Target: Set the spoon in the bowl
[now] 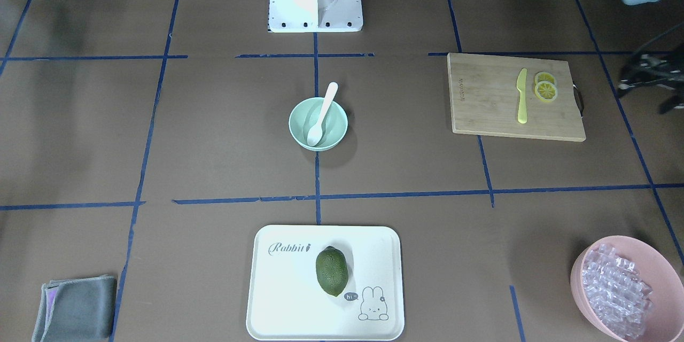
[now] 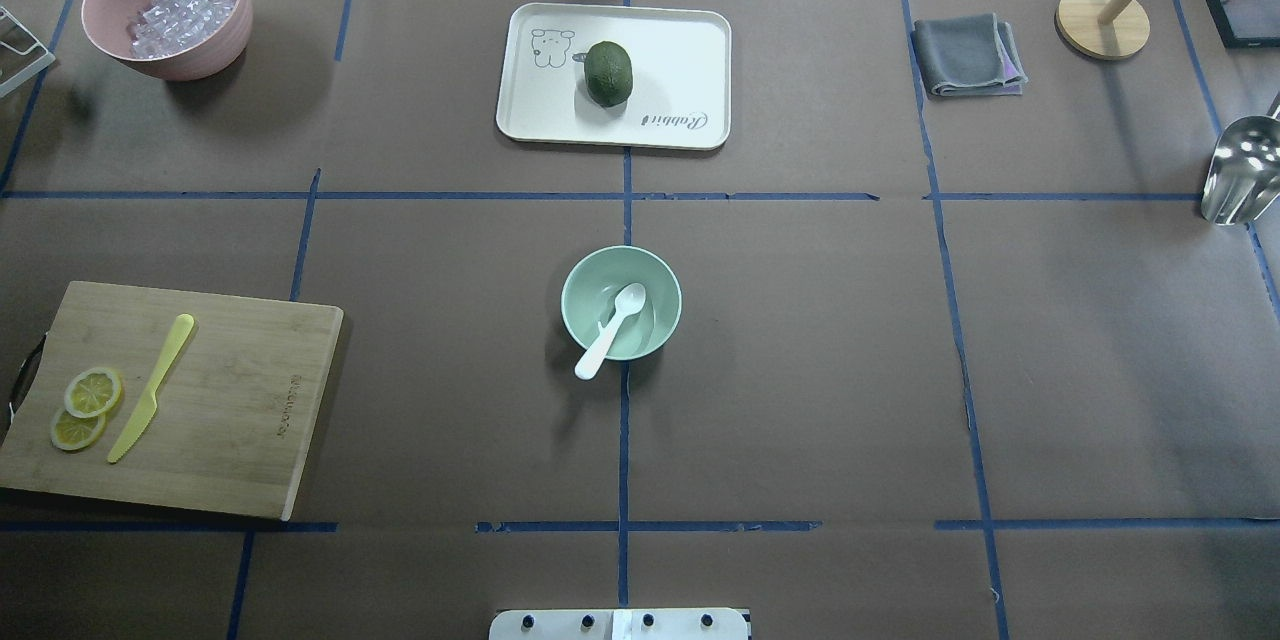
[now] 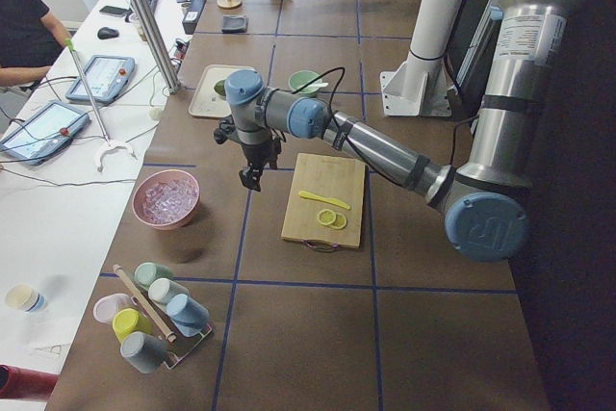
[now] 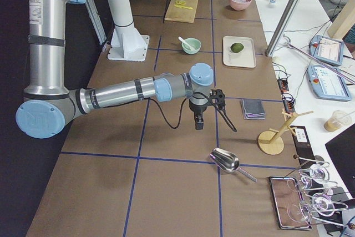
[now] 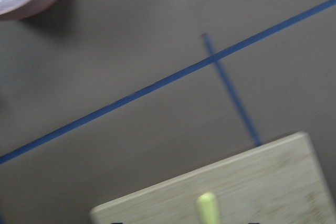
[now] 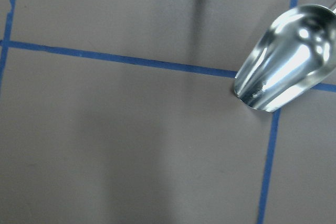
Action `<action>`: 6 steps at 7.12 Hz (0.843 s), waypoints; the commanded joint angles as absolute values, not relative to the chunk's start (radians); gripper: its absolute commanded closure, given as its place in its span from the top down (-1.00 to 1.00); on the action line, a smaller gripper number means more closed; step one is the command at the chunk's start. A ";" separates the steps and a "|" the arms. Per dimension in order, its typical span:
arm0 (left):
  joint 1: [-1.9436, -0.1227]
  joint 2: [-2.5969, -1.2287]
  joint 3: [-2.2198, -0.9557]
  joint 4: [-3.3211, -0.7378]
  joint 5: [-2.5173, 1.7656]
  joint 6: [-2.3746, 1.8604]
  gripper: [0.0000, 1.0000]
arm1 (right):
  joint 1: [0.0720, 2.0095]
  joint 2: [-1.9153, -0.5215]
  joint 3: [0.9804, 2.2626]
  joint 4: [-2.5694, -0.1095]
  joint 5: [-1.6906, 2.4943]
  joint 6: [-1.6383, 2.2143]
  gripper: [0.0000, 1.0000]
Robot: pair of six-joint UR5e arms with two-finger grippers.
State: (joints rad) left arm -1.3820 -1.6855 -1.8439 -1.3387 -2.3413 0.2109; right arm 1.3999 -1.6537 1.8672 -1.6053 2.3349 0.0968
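The white spoon (image 2: 612, 325) lies in the mint-green bowl (image 2: 580, 295) at the table's middle. Its scoop rests inside and its handle leans over the rim toward the robot's base. Both also show in the front view, spoon (image 1: 322, 115) and bowl (image 1: 293, 124). My left gripper (image 3: 252, 178) hangs above the table between the pink bowl and the cutting board, far from the bowl. My right gripper (image 4: 198, 123) hangs above the table near the metal scoop. The left one is open. The right one shows only in a side view, so I cannot tell whether it is open or shut.
A wooden cutting board (image 2: 250, 390) on the robot's left holds a yellow knife (image 2: 150, 388) and lemon slices (image 2: 90, 392). A pink bowl (image 2: 190, 55) of clear cubes, a white tray (image 2: 680, 50) with a green fruit (image 2: 608, 72), a grey cloth (image 2: 965, 55) and a metal scoop (image 2: 1240, 170) stand around.
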 commanded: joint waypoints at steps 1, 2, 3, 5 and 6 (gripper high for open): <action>-1.535 -1.666 -1.648 -1.307 -2.402 0.403 0.98 | 1.473 -1.693 1.813 -1.686 2.355 -0.099 1.00; -1.549 -1.666 -1.626 -1.305 -2.399 0.388 0.98 | 1.486 -1.694 1.810 -1.686 2.358 -0.101 1.00; -1.551 -1.664 -1.615 -1.304 -2.396 0.374 0.98 | 1.494 -1.697 1.810 -1.684 2.356 -0.101 1.00; -1.555 -1.616 -1.617 -1.313 -2.402 0.333 0.99 | 1.494 -1.704 1.812 -1.684 2.353 -0.100 1.00; -1.563 -1.617 -1.626 -1.305 -2.401 0.292 0.99 | 1.494 -1.707 1.821 -1.683 2.346 -0.089 1.00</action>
